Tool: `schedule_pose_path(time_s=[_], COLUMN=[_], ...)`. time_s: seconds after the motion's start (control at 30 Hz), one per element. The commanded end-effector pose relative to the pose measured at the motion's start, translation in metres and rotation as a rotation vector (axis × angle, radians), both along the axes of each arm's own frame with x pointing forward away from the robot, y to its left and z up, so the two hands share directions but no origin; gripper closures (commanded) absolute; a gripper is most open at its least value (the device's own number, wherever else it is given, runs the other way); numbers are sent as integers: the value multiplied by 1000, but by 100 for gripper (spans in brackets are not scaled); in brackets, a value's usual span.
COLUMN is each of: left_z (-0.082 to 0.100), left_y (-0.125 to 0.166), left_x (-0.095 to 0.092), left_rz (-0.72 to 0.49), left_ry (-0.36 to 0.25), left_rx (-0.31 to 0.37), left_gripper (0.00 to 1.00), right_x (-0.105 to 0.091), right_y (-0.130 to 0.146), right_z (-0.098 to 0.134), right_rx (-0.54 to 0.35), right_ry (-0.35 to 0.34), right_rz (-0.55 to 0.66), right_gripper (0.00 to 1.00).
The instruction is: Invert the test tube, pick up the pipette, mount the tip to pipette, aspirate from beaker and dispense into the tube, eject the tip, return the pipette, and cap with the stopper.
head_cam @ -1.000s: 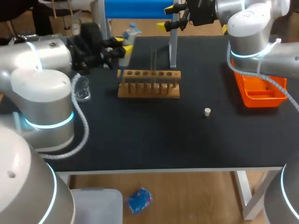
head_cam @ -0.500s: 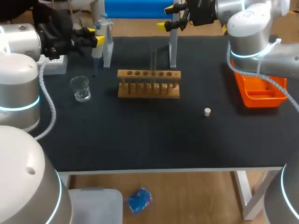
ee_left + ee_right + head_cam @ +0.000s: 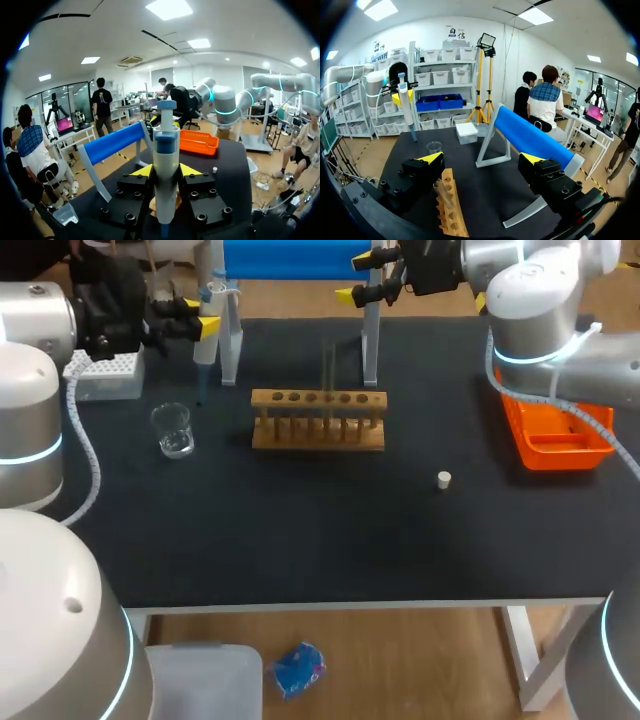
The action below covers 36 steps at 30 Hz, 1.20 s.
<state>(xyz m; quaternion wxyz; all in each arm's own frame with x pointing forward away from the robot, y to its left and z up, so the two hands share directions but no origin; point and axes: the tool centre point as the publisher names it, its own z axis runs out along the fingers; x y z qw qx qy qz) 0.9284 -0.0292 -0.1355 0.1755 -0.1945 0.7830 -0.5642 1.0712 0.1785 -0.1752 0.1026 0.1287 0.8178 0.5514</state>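
The pipette point(image 3: 166, 145) is clamped upright by the left gripper point(image 3: 166, 171) at ten o'clock on the table point(image 3: 300, 540), with the beaker point(image 3: 173, 430) seen toward six o'clock of it. The right gripper point(image 3: 481, 159) is held spread wide, empty, at twelve o'clock.

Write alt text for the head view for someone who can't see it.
The left gripper holds a pipette upright at the back left, near a tip box and beaker. A wooden rack stands mid-table, and a white stopper lies right of it.

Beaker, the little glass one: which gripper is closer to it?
Left. The left gripper, holding the pipette, is just behind the beaker; the right gripper is far off, beyond the rack.
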Motion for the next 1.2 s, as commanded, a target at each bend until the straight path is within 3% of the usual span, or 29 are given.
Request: schedule_pose_path(time_s=[0.03, 0.17, 0.2, 0.57, 0.8, 1.2], left_z=[1, 5, 4, -1, -10, -19], left_y=[0, -7, -9, -31, -29, -24], left_x=[16, 45, 52, 111, 134, 167], left_rz=[57, 150, 169, 247, 307, 413], left_ry=[15, 9, 32, 75, 79, 116], left_rx=[-1, -1, 5, -26, -74, -81], left_gripper=[100, 100, 100, 100, 100, 100], right_x=[0, 0, 0, 0, 0, 0], right_y=[-1, -1, -1, -1, -1, -1], right_z=[1, 1, 1, 1, 1, 1], right_rx=[-2, -2, -2, -2, -2, -2], right_ry=[2, 2, 2, 2, 2, 2], right_rz=[2, 2, 2, 2, 2, 2], right_gripper=[0, 0, 0, 0, 0, 0])
